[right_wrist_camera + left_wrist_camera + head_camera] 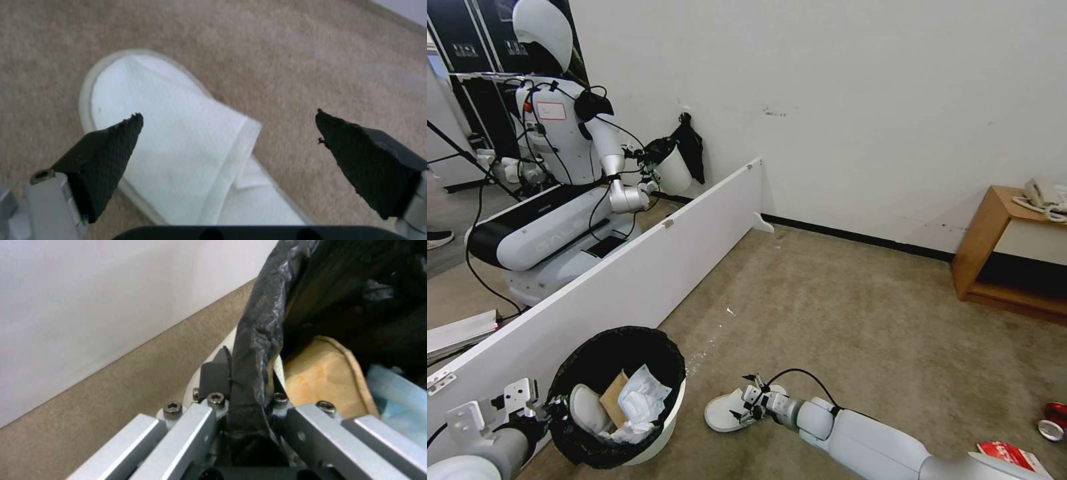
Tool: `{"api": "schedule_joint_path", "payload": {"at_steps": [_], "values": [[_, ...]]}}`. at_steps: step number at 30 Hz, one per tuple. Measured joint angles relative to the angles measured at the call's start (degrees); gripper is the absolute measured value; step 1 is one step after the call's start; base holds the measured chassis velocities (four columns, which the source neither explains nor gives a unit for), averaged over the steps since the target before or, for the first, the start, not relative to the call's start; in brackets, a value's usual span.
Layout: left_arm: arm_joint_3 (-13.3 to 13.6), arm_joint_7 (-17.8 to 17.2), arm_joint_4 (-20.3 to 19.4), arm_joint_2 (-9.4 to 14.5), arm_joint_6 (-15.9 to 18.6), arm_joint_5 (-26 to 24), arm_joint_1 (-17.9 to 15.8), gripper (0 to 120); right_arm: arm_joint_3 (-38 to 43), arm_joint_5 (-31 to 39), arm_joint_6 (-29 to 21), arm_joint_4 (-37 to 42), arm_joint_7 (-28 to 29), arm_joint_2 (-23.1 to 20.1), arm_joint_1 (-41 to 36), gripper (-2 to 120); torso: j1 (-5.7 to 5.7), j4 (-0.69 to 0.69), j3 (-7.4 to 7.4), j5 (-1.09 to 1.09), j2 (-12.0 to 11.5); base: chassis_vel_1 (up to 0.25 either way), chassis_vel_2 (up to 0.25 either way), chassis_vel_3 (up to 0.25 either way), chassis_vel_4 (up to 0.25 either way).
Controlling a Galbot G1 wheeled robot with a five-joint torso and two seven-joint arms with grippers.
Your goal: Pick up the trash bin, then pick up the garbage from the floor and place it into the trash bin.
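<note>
The trash bin [657,427], white with a black bag over its rim, sits at the lower left of the head view. My left gripper [550,408] is shut on its rim [256,373]. Inside lie a white slipper [587,408], brown cardboard [613,398] [325,376] and crumpled white tissue [642,397]. A second white slipper [724,410] [178,146] lies on the carpet right of the bin. My right gripper [746,405] [229,130] hovers open just above it, black fingertips [111,143] straddling its upper. A red can [1054,420] and a red snack packet [1014,457] lie at the far right.
A long white board [647,267] runs diagonally along the left. Behind it stands another white robot [560,167] holding its own bin. A wooden side table [1007,253] with a telephone stands against the white wall at right. Open carpet lies between.
</note>
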Motion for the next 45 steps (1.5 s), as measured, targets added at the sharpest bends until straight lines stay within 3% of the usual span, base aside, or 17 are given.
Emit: {"api": "schedule_joint_path", "payload": {"at_steps": [45], "values": [[0.59,0.22,0.02,-0.79,0.00,0.55,0.50,2,3.32,-0.93,3.15,-14.26,-1.38,7.36,0.40,99,0.00,0.00,0.00,-0.01,0.00,0.000,0.000,0.000,0.000]]}}
